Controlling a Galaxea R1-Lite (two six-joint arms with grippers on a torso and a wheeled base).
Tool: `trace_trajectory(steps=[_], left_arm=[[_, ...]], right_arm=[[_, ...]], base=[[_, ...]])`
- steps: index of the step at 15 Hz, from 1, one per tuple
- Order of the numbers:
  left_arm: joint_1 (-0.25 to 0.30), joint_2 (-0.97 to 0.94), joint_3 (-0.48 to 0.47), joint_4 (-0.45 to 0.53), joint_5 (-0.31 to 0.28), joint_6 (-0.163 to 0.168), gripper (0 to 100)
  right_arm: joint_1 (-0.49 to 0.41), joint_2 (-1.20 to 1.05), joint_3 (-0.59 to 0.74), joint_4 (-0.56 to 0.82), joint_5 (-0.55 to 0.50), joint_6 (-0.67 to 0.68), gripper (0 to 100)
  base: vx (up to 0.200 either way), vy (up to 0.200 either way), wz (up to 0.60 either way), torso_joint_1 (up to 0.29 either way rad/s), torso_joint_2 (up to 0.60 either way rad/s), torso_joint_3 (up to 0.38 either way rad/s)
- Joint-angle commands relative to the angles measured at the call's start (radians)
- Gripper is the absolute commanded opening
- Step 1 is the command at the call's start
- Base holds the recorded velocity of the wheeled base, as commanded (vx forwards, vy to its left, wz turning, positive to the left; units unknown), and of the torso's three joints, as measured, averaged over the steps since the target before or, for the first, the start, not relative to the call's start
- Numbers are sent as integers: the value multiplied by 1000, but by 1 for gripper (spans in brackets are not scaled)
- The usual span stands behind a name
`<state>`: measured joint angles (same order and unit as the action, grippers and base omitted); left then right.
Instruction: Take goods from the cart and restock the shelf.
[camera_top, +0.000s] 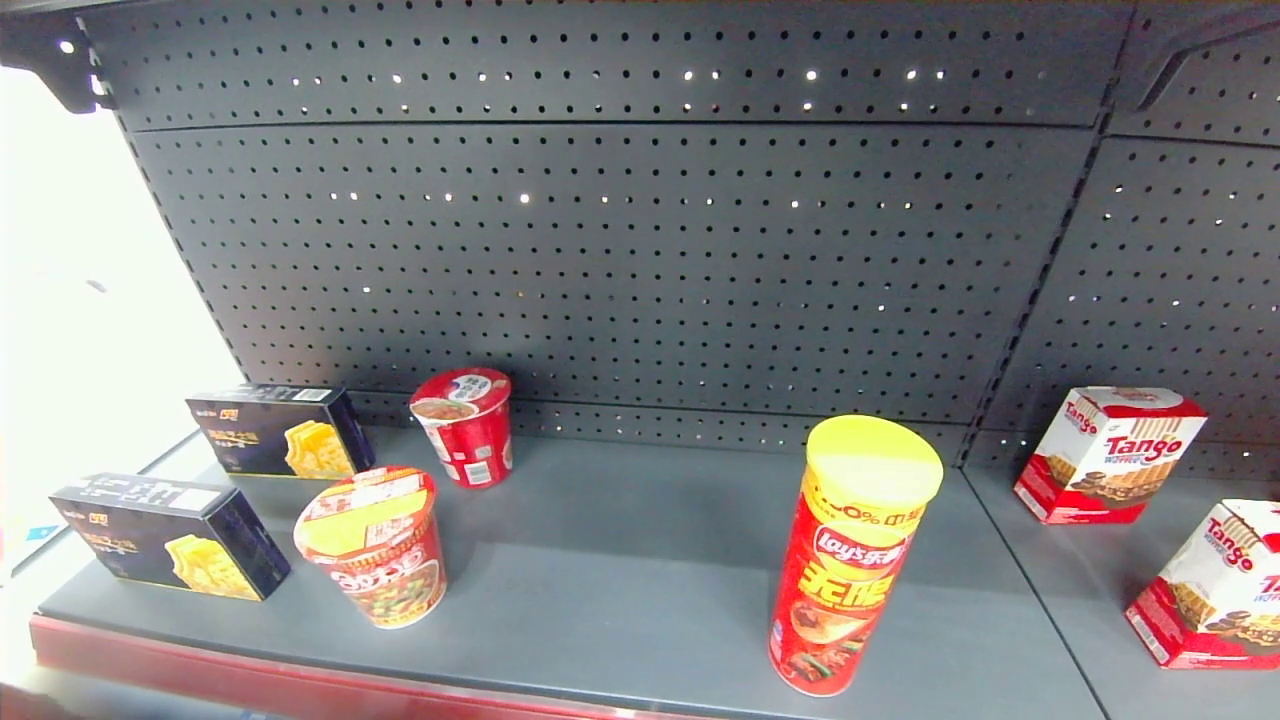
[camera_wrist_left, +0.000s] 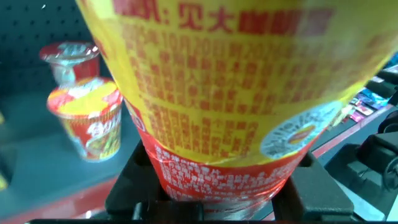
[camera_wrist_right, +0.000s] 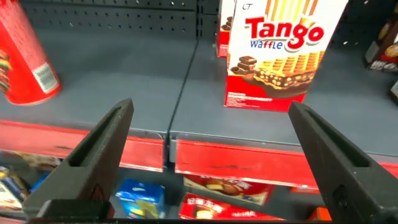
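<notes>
My left gripper (camera_wrist_left: 221, 190) is shut on a can of chips (camera_wrist_left: 236, 81) with a yellow upper band and a red base, held close to the camera. Beyond it, two cup noodles stand on the grey shelf: a yellow-lidded one (camera_wrist_left: 87, 121) (camera_top: 375, 545) and a smaller red one (camera_wrist_left: 69, 59) (camera_top: 465, 425). My right gripper (camera_wrist_right: 210, 109) is open with nothing between its fingers. It hangs in front of the shelf's red front edge (camera_wrist_right: 236, 155), facing a waffle box (camera_wrist_right: 277, 50).
On the shelf board (camera_top: 640, 560) lie two dark boxes (camera_top: 270, 430) (camera_top: 170, 535) at the left, a tall red chips can (camera_top: 850, 560) (camera_wrist_right: 22, 56) near the front, and two waffle boxes (camera_top: 1110, 455) (camera_top: 1215, 590) at the right. Packaged goods (camera_wrist_right: 140, 196) sit on a lower level.
</notes>
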<state>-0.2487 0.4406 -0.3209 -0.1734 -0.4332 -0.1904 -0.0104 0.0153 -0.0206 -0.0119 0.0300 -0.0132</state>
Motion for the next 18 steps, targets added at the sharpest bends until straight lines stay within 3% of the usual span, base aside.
trace_trajectory(steps=[1,4,6,10,18], left_arm=[[-49,182,-23,-86,-2,0,0],[-78,346,-32,-233,-2,0,0],[-130,432,-21,-294,-1,2,0],[-135,461,-10,-293,-2,2,0],[-138,466,-23,-308,-2,2,0]], right_arm=[[-2,-15,-1,0,-1,38,100],[-2,-15,1,-3,1,59,100],[-2,-15,1,-3,1,59,100],[-2,-15,-2,3,65,53,100],[-2,-15,-1,3,67,21,100]], base=[[0,0,0,0,0,0],[0,0,0,0,0,0],[0,0,0,0,0,0],[0,0,0,0,0,0],[0,0,-150,1,0,1]])
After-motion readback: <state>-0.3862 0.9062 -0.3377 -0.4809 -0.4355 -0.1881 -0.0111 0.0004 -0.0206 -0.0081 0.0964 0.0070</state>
